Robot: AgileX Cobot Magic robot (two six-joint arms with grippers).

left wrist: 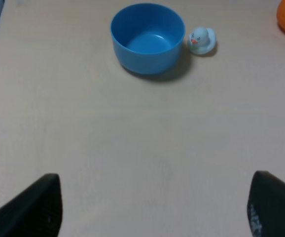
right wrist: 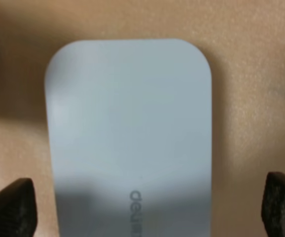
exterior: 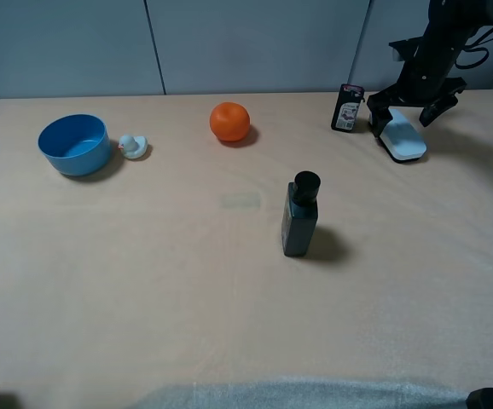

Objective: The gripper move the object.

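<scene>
The object (exterior: 403, 140) was seen lying flat on the counter (exterior: 187, 290) at the far right, just beside a small black packet (exterior: 347, 107). The right end effector (exterior: 406, 115) was held over it with its fingers spread wide on either side — nothing was pinched. Judged from this, either a grasp or a release was in hand; for a clean grasp, the fingers would best be centred across the short width and lowered evenly before closing. The left end effector (left wrist: 152, 210) was also spread, idle.

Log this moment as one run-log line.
right tool: open, straddling eraser | eraser: flat on table, beside black packet | left tool: open, idle
</scene>
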